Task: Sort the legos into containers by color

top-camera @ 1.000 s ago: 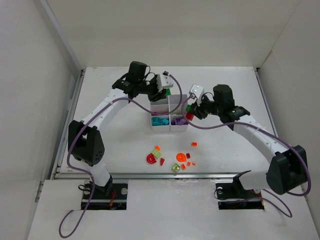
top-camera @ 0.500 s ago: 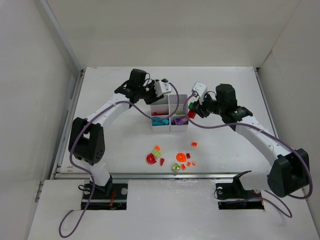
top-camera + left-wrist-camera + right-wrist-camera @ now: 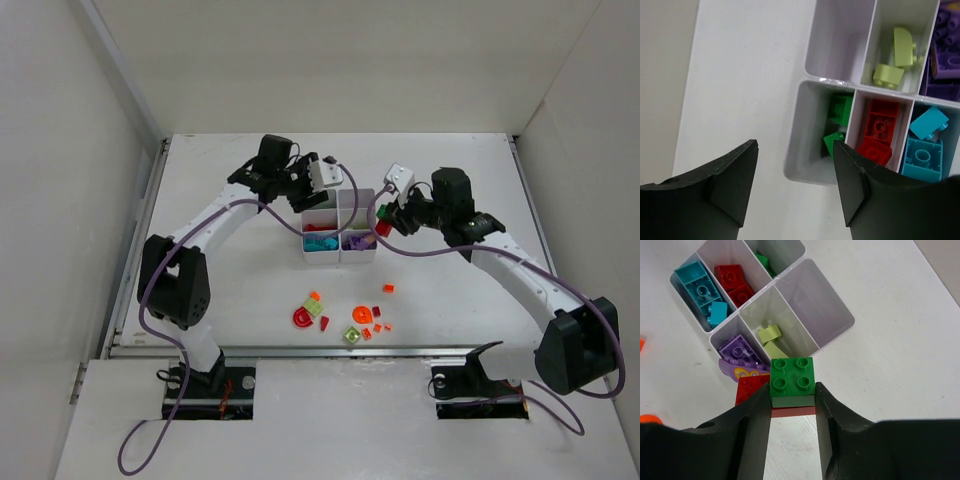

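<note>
Green over red: the right jaws are clamped on the sides of a green brick [image 3: 792,381] that sits stud-up on a red brick [image 3: 751,388], which juts out to the left below it. In the right wrist view this pair hangs at lower centre, just past the organiser [image 3: 830,305], which fills the upper left. From above, the right arm [image 3: 520,275] holds the pair [image 3: 380,221] at the organiser's [image 3: 340,236] right edge.

The left jaws are apart and hold nothing. In the left wrist view they sit at the bottom of the frame, over the white counter [image 3: 740,75] and the organiser's [image 3: 800,150] near corner. From above, the left arm [image 3: 215,215] reaches to the organiser's upper left.

Five compartments hold bricks: dark green ones [image 3: 840,110], red ones [image 3: 880,127], teal ones [image 3: 925,145], lime ones [image 3: 895,60] and purple ones [image 3: 945,50]. The sixth [image 3: 840,40] holds none. A purple arched piece [image 3: 742,371] lies by the rim of the purple compartment; whether it rests inside or on the rim I cannot tell.

Loose legos lie on the counter [image 3: 220,290] at lower centre of the top view, well apart from the organiser: a red arch [image 3: 301,318], two lime pieces [image 3: 313,307], an orange round piece [image 3: 361,315], a small orange piece [image 3: 388,288] and a few more small red and orange bits.
</note>
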Robot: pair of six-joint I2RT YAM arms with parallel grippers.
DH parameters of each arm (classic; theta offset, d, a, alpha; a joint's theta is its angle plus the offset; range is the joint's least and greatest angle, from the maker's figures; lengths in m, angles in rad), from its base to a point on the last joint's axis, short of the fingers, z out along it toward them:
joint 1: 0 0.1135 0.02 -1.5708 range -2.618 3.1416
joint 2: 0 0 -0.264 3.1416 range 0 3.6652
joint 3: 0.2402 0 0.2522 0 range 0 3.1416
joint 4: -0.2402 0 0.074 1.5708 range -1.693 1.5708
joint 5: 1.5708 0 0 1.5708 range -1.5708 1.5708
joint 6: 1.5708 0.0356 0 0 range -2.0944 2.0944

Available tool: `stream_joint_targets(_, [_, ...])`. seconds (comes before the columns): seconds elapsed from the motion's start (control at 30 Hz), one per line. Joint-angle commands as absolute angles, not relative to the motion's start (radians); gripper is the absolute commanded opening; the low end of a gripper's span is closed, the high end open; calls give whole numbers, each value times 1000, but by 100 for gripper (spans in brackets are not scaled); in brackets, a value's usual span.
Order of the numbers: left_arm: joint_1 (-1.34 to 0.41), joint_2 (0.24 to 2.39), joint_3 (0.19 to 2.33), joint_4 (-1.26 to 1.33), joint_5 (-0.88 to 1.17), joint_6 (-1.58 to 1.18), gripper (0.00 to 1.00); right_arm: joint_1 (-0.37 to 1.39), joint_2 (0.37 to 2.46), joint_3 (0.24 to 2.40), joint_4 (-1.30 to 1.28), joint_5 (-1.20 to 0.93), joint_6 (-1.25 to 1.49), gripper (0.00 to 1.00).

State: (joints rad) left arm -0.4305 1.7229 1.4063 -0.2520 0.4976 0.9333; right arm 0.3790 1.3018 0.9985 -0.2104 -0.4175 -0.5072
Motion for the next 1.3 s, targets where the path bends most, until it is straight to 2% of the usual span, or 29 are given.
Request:
stream_joint_targets(0.0, [-433, 1707, 1540, -302, 586, 922, 59, 373, 1256, 1043, -187, -437, -495, 0])
stream_joint_targets(0.17, [-465, 1687, 1637, -512, 802, 1060, 63, 383, 1224, 1043, -187, -531, -596, 0])
stream_joint_targets(0.27, [-515, 1677, 1649, -615, 874, 1231, 68, 396, 1224, 1052, -187, -571, -620, 0])
stream_joint_targets(0.47, [-571, 1678, 1680, -707, 979, 1289, 70, 440, 1255, 1124, -178, -609, -652, 0])
stream_joint_targets(0.67, [-603, 1698, 1716, -739, 1009, 1301, 72, 469, 1275, 1143, -178, -609, -672, 0])
stream_joint_targets(0.83, [-603, 1707, 1735, -739, 1000, 1279, 61, 502, 1275, 1143, -178, -609, -681, 0])
stream_joint_targets(0.97, [-603, 1707, 1726, -739, 980, 1279, 57, 511, 1255, 1121, -178, -609, -681, 0])
stream_joint_targets(1.03, [-603, 1707, 1717, -715, 980, 1255, 57, 520, 1255, 1121, -178, -609, -681, 0])
stream_joint_targets(1.1, [-603, 1707, 1717, -674, 980, 1176, 66, 532, 1255, 1121, -178, -609, -681, 0])
stream_joint_targets(1.27, [-603, 1698, 1707, -581, 937, 1103, 66, 543, 1255, 1121, -178, -600, -681, 0])
